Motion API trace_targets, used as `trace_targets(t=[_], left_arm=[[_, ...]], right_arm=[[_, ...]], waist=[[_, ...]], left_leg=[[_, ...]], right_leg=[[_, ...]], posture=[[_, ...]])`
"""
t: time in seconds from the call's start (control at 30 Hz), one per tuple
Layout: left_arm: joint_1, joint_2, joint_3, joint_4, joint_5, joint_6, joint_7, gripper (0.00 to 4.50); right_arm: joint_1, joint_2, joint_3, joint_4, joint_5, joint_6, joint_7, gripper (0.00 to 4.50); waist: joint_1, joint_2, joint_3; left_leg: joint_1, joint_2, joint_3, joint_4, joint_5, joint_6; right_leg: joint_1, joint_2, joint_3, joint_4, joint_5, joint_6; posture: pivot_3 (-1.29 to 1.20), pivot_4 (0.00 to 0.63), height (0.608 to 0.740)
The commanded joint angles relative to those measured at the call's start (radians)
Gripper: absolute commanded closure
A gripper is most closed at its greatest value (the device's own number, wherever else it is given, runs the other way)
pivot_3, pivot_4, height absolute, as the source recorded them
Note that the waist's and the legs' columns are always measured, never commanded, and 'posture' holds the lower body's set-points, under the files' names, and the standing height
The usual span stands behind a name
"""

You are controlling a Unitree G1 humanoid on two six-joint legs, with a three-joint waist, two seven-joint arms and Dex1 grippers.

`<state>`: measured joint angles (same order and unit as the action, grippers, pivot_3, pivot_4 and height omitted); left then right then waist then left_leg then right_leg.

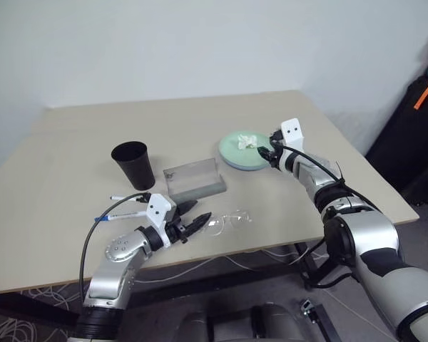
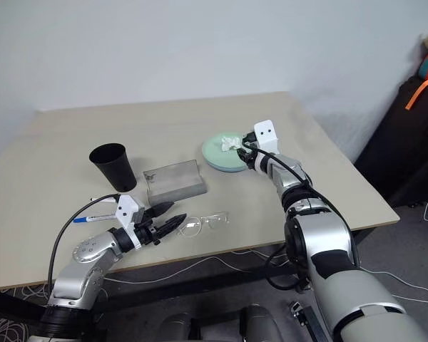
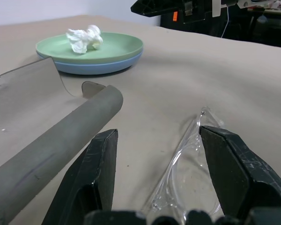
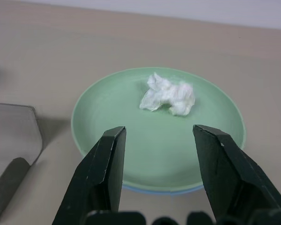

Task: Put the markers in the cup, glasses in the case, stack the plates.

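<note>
Overhead, from the head camera, a beige table [image 1: 71, 235] is seen carrying all the task's things. The black cup [image 1: 134, 164] stands upright toward the left, and the grey case [image 1: 194, 179] lies just to its right with its lid raised. Two markers [image 1: 121, 206] lie side by side near the front left edge, between the cup and the left arm. The glasses [image 1: 228, 220] rest on the table in front of the case, just beside the tips of the left claw [image 1: 194, 218], whose fingers are spread and hold nothing. The plates [image 1: 244, 152] are already stacked to the right of the case, green on blue, with a white paper wad [image 1: 247, 141] lying on the top one. The right claw [image 1: 269, 152] is held at the plates' right rim.

Next, in the left wrist view, the left claw's fingers [image 3: 96, 173] are seen parted with nothing gripped; the glasses [image 3: 187, 164] lie between and just ahead of them, the case's lid [image 3: 33, 108] stands to one side, and the stacked plates [image 3: 117, 54] lie farther off.

Finally, in the right wrist view, the right claw's fingers [image 4: 107, 173] are seen open and empty above the near rim of the green plate [image 4: 107, 122], with the paper wad [image 4: 168, 96] lying just beyond them.
</note>
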<state>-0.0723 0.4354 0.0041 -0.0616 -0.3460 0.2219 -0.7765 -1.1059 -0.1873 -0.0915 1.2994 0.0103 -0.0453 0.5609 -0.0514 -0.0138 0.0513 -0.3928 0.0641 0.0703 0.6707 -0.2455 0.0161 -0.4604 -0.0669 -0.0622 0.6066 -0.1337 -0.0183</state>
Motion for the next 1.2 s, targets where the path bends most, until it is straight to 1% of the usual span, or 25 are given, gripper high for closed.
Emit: trace_targets(t=[0.03, 0.07, 0.1, 0.17, 0.27, 0.3, 0.47, 0.6, 0.77, 0.9, 1.07, 1.2], left_arm=[[-0.087, 0.057, 0.006, 0.016, -0.002, 0.006, -0.065, 1.60], [-0.116, 0.088, -0.004, 0.039, -0.003, 0.020, -0.108, 1.60], [-0.140, 0.114, -0.013, 0.058, -0.004, 0.031, -0.146, 1.44], [-0.213, 0.176, -0.042, 0.100, -0.029, 0.079, -0.271, 1.07], [-0.310, 0.212, -0.079, 0.170, -0.025, 0.104, -0.374, 0.11], [-0.361, 0.219, -0.103, 0.212, -0.006, 0.099, -0.416, 0.05], [-0.536, 0.212, -0.188, 0.394, 0.049, 0.076, -0.568, 0.05], [-0.685, 0.146, -0.303, 0.592, 0.143, 0.024, -0.687, 0.05], [-0.781, 0.067, -0.357, 0.764, 0.225, -0.049, -0.738, 0.05], [-0.867, -0.021, -0.389, 0.925, 0.296, -0.114, -0.738, 0.05], [-0.912, -0.066, -0.390, 1.046, 0.355, -0.182, -0.744, 0.05], [-0.931, -0.089, -0.387, 1.100, 0.391, -0.207, -0.762, 0.05]], right_arm=[[0.050, -0.026, 0.034, -0.091, -0.009, -0.060, 0.134, 2.04], [0.085, -0.034, 0.057, -0.122, -0.022, -0.081, 0.168, 2.04], [0.114, -0.040, 0.074, -0.149, -0.032, -0.098, 0.190, 2.02], [0.178, -0.052, 0.091, -0.222, -0.028, -0.112, 0.227, 2.00], [0.238, -0.061, 0.089, -0.311, 0.001, -0.096, 0.263, 2.00], [0.263, -0.066, 0.085, -0.349, 0.015, -0.088, 0.282, 2.00], [0.357, -0.079, 0.073, -0.507, 0.061, -0.040, 0.313, 2.00], [0.440, -0.077, 0.065, -0.643, 0.090, 0.004, 0.286, 2.00], [0.523, -0.073, 0.074, -0.796, 0.130, 0.067, 0.290, 2.00], [0.641, -0.113, 0.070, -0.986, 0.235, 0.147, 0.399, 2.00], [0.741, -0.162, 0.078, -1.168, 0.326, 0.256, 0.469, 2.00], [0.777, -0.166, 0.082, -1.220, 0.340, 0.283, 0.444, 2.00]], waist=[[0.000, 0.000, 0.000], [0.000, 0.000, 0.000], [-0.001, 0.000, 0.000], [0.000, 0.000, 0.000], [-0.002, 0.001, 0.000], [-0.001, 0.001, 0.000], [-0.001, 0.001, 0.000], [0.001, 0.001, 0.000], [-0.001, 0.000, 0.000], [0.005, 0.000, 0.001], [0.002, -0.001, 0.001], [0.003, -0.001, 0.001]], left_leg=[[0.000, 0.000, 0.000, 0.000, 0.000, 0.000], [0.000, 0.000, 0.000, 0.001, 0.000, 0.000], [0.000, 0.000, 0.000, 0.001, 0.000, 0.000], [0.000, 0.000, 0.000, 0.001, 0.000, 0.000], [0.000, 0.000, 0.000, 0.001, 0.000, 0.000], [0.000, 0.000, 0.001, 0.001, 0.000, 0.000], [0.000, 0.000, 0.000, 0.002, 0.000, 0.000], [0.000, 0.000, 0.000, 0.002, 0.000, 0.000], [0.000, -0.001, 0.001, 0.003, 0.000, 0.000], [-0.001, -0.001, 0.000, 0.003, 0.000, 0.000], [-0.002, -0.001, -0.001, 0.005, -0.001, 0.001], [-0.001, -0.001, -0.002, 0.005, -0.001, 0.000]], right_leg=[[0.000, 0.000, 0.000, 0.000, 0.000, 0.000], [0.000, 0.000, -0.001, 0.000, 0.000, 0.000], [0.000, 0.000, 0.000, 0.000, 0.000, 0.000], [0.001, 0.000, 0.000, 0.000, 0.000, 0.000], [0.000, 0.000, 0.000, 0.000, 0.000, 0.000], [0.000, 0.000, 0.001, 0.000, 0.000, 0.000], [0.001, 0.001, 0.000, 0.001, 0.000, 0.000], [0.001, 0.001, 0.001, 0.001, 0.000, 0.000], [0.000, 0.001, 0.001, 0.000, 0.000, 0.000], [0.000, 0.001, 0.001, 0.001, 0.000, 0.000], [0.000, 0.000, 0.001, 0.000, -0.001, -0.001], [0.000, 0.000, 0.000, 0.001, -0.001, -0.002]], posture=[[0.00, 0.000, 0.740], [0.00, 0.000, 0.740], [0.00, 0.000, 0.740], [0.00, 0.000, 0.740], [0.00, 0.000, 0.740], [0.00, 0.000, 0.740], [0.00, 0.000, 0.740], [0.00, 0.000, 0.740], [0.00, 0.000, 0.740], [0.00, 0.000, 0.740], [0.00, 0.000, 0.740], [0.00, 0.000, 0.740]])
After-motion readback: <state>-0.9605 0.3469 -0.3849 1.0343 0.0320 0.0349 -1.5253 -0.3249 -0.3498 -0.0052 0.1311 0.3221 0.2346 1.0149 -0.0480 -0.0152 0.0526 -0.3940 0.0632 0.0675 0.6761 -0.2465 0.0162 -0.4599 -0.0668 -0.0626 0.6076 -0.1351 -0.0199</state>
